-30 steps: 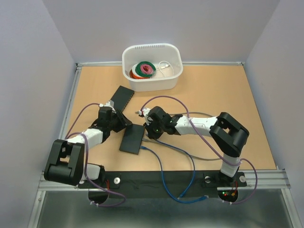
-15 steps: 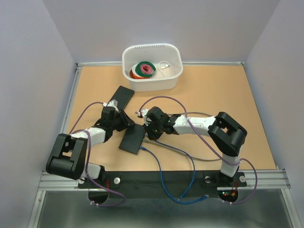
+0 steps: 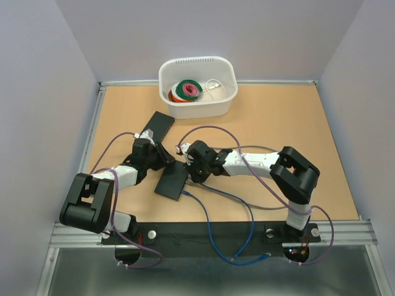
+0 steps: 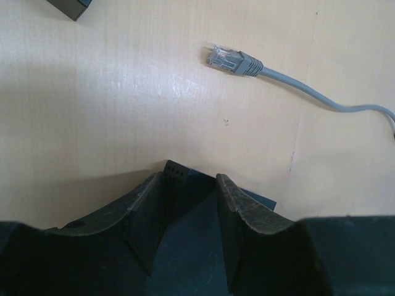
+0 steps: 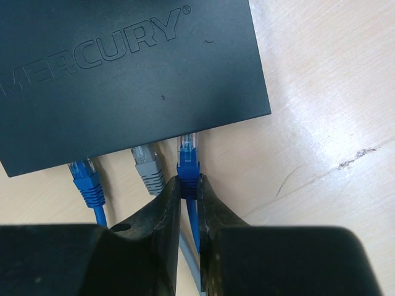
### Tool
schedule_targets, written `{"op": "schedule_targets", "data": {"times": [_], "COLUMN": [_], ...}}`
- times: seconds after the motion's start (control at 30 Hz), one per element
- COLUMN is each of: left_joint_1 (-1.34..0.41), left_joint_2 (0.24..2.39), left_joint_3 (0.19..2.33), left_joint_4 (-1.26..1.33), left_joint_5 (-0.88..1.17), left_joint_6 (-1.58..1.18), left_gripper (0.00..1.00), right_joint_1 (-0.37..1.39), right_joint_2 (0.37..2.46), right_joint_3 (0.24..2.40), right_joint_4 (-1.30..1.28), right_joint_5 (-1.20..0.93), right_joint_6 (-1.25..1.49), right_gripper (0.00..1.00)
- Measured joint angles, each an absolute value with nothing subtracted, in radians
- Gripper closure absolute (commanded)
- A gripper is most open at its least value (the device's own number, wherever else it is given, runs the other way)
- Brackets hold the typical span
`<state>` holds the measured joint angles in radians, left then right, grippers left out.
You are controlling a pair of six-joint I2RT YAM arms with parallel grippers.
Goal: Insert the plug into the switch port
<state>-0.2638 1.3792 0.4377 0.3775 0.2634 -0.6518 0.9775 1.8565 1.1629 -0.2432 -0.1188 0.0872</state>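
Note:
The black MERCURY switch (image 3: 171, 180) lies on the table and fills the upper left of the right wrist view (image 5: 123, 74). My right gripper (image 5: 190, 185) is shut on a blue plug (image 5: 188, 161), whose clear tip touches the switch's port edge. A grey plug (image 5: 147, 165) and another blue plug (image 5: 85, 180) sit in ports to its left. My left gripper (image 4: 188, 185) is closed over the switch's far corner (image 4: 185, 209), one finger on each side. In the top view the left gripper (image 3: 162, 158) and right gripper (image 3: 190, 166) flank the switch.
A loose grey plug (image 4: 228, 60) with its cable lies on the table beyond the left gripper. A second black device (image 3: 159, 126) lies further back. A white basket (image 3: 225, 102) with tape rolls stands at the back. Blue and grey cables (image 3: 210, 216) trail toward the front edge.
My left gripper has moved slightly right along the switch's far corner. My right gripper has shifted slightly left with the blue plug, closer to the switch.

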Motion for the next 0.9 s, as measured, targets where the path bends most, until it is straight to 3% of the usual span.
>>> {"op": "schedule_targets", "data": {"times": [0.9], "left_joint_1": [-0.268], "left_joint_2": [1.396], "left_joint_3": [0.419], "left_joint_4": [0.445], "left_joint_5": [0.260], "left_joint_6": [-0.651], "left_gripper": [0.51], "right_joint_1": [0.996], "right_joint_2": [1.870], "right_joint_3": [1.214], "right_joint_4": [-0.299], "right_joint_5": [-0.082], "right_joint_6": [0.047], "right_gripper": [1.00]}}
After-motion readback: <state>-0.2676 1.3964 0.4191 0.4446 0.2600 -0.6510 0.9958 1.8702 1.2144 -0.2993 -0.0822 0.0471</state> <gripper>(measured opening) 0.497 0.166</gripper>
